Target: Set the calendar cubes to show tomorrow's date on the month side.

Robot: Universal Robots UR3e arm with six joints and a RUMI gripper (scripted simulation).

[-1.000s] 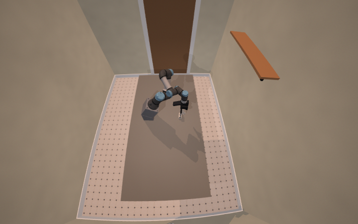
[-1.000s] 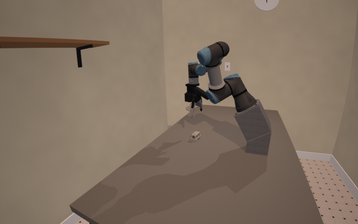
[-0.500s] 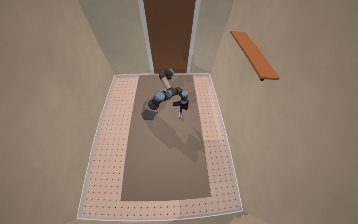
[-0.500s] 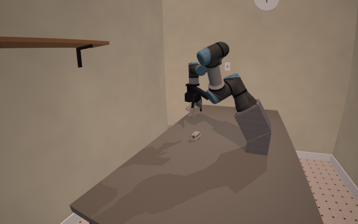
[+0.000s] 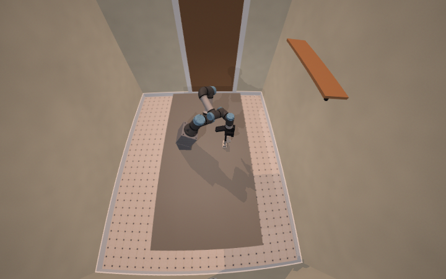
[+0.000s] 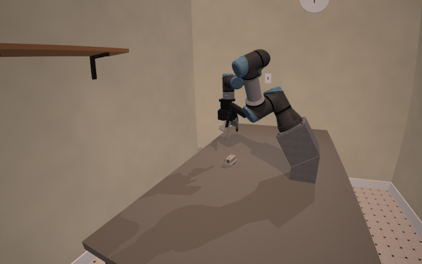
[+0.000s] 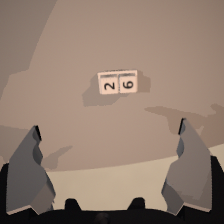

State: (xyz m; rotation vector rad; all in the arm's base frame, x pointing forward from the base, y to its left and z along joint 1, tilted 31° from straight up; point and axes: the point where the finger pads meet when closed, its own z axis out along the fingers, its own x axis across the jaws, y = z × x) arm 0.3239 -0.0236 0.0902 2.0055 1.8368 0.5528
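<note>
My pincer [image 5: 227, 138] [image 6: 231, 134] [image 7: 108, 123] is wide open, nothing between its fingers, pointing down above the table [image 5: 204, 213] [image 6: 336, 230] [image 7: 75, 30]. Apart from it, the little calendar [image 5: 224, 144] [image 6: 230, 160] [image 7: 118, 83] stands on the tabletop, closer to the long edge beneath the shelf [image 5: 317, 69] [image 6: 65, 50] than to the opposite long edge. Its two cubes sit side by side, and their upward faces seem to read 2 and 6. One end face shows a 0. My block-shaped base [image 5: 186, 143] [image 6: 303, 161] stands toward that opposite long edge.
</note>
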